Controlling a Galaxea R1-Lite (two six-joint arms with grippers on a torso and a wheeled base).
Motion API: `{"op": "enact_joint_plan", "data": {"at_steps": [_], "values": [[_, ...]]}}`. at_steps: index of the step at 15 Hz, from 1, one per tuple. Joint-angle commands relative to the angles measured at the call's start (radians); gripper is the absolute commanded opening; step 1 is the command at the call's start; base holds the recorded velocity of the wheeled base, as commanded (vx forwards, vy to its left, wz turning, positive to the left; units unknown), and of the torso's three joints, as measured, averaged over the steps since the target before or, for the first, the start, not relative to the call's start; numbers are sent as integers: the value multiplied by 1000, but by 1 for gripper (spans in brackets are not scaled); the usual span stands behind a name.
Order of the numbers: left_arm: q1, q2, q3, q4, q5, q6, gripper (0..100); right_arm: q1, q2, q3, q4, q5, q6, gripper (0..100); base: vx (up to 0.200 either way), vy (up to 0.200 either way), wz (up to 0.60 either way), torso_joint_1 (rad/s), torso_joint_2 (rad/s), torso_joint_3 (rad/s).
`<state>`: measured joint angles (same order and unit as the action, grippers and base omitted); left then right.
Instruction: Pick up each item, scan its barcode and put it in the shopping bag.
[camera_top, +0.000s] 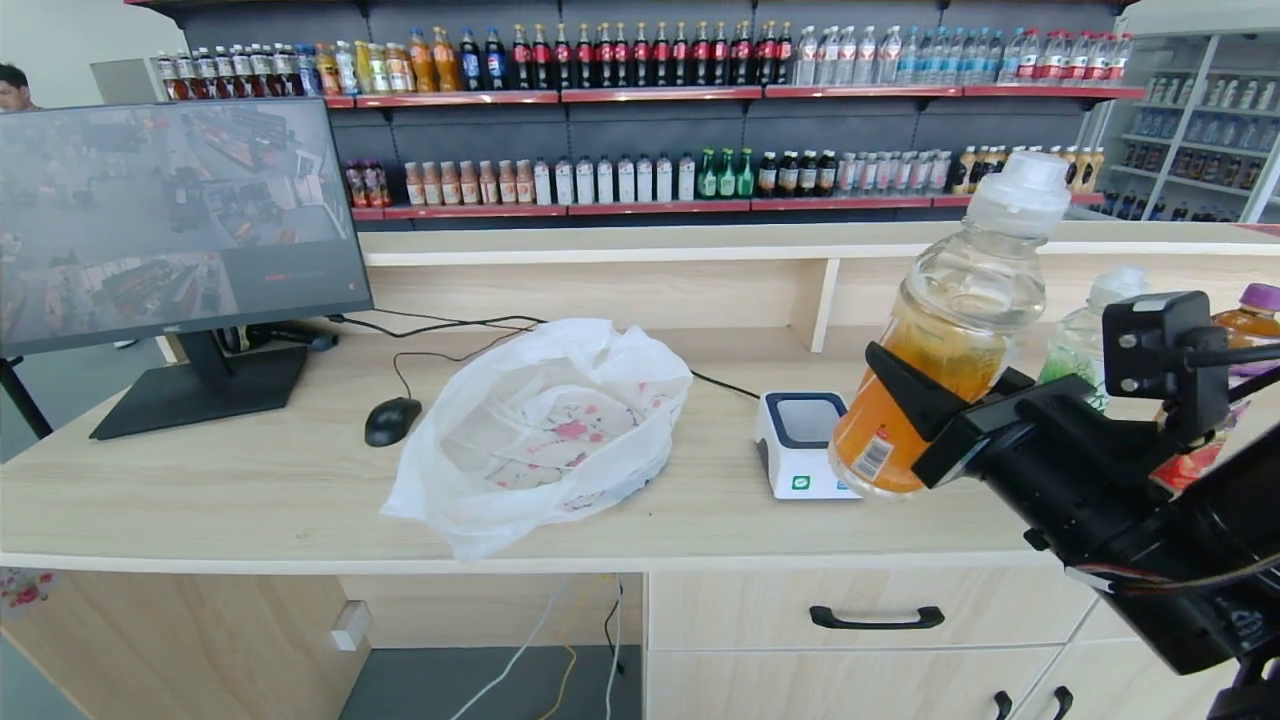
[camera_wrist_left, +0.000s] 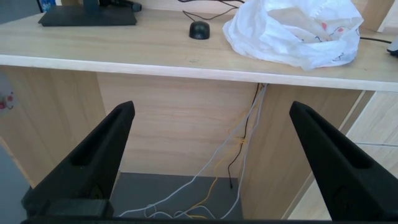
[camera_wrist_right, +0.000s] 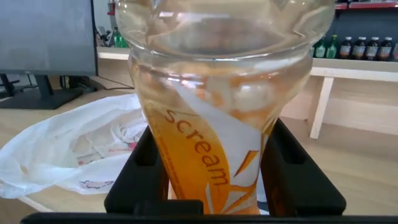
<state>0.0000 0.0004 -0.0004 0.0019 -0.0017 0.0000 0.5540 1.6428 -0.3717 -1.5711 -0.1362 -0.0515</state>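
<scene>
Right gripper clamped on the orange juice bottle, black fingers on either side of its lower body. Bottle held off the table, tilted, white cap up and leaning to the robot's right, base down toward the barcode scanner. In the head view the base overlaps the scanner's right edge. Barcode patch shows near the base.

Just left of the scanner lies the white shopping bag, mouth open and slumped on the table. Past it are a black mouse and a monitor on its stand. Behind the right arm stand a clear green-labelled bottle and a purple-capped bottle. Drink shelves line the back wall.

Right arm comes in from the right edge, wrist angled up and left.

Left gripper has its fingers spread wide with nothing between them, held above tabletop height and facing the table's front panel, where cables hang.
</scene>
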Motion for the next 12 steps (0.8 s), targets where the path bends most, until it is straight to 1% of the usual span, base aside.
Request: {"op": "enact_joint_plan", "data": {"at_steps": [1,6,9,12], "values": [[2,0,-1,0,0,0,100,0,23,-18,0,1,-1,0,0,200,0,-2,-2,2],[0,0,0,0,0,-2,100,-3,20,-15,0,3,10,0,0,200,0,8,5,4],[0,0,-1,0,2,-3,100,-2,17,13,0,4,13,0,0,200,0,4,1,2],[2,0,-1,0,2,-3,100,-3,40,7,0,6,42,0,0,200,0,2,4,1]]}}
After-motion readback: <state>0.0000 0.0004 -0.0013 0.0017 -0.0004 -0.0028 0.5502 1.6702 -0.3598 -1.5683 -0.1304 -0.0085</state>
